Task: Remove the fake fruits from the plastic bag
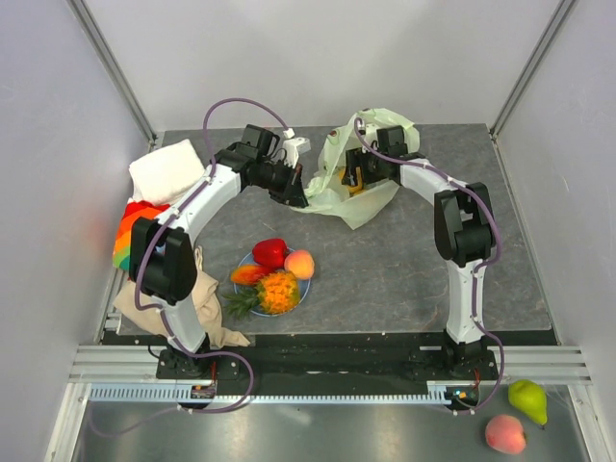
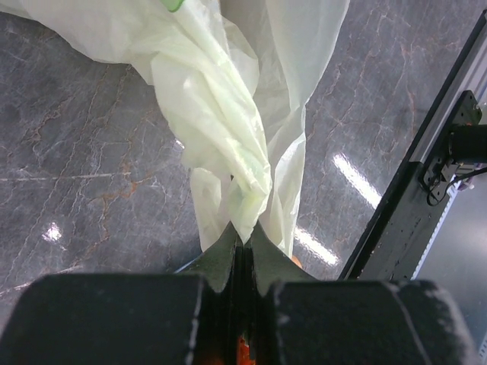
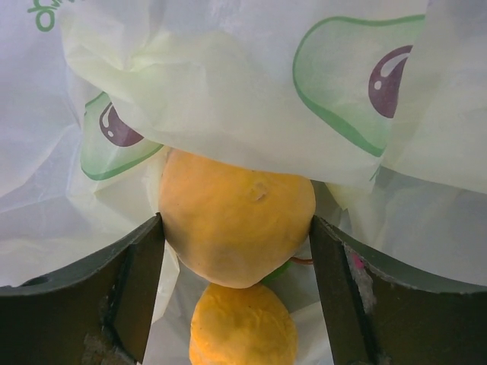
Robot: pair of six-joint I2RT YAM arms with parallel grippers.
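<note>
The pale yellow-green plastic bag point(image 1: 364, 197) lies crumpled at the back middle of the table. My left gripper point(image 1: 292, 190) is shut on a twisted fold of the bag point(image 2: 228, 137), pinched at the fingertips point(image 2: 243, 234). My right gripper point(image 1: 354, 178) is inside the bag's mouth; its jaws point(image 3: 236, 220) touch both sides of a yellow-orange round fruit point(image 3: 228, 201). A second yellow-orange fruit point(image 3: 243, 327) lies just below it in the bag point(image 3: 228, 84). On the light-blue plate point(image 1: 305, 287) lie the red pepper-like piece point(image 1: 270, 252), peach point(image 1: 299, 264), pineapple point(image 1: 276, 292) and a small orange piece point(image 1: 248, 274).
A white cloth point(image 1: 168, 173) and a rainbow-coloured item point(image 1: 130, 231) lie at the left edge, and a beige cloth point(image 1: 197, 303) at the front left. A small white part is mounted on the left gripper. A pear point(image 1: 526, 399) and a peach point(image 1: 505, 433) lie off the table at front right.
</note>
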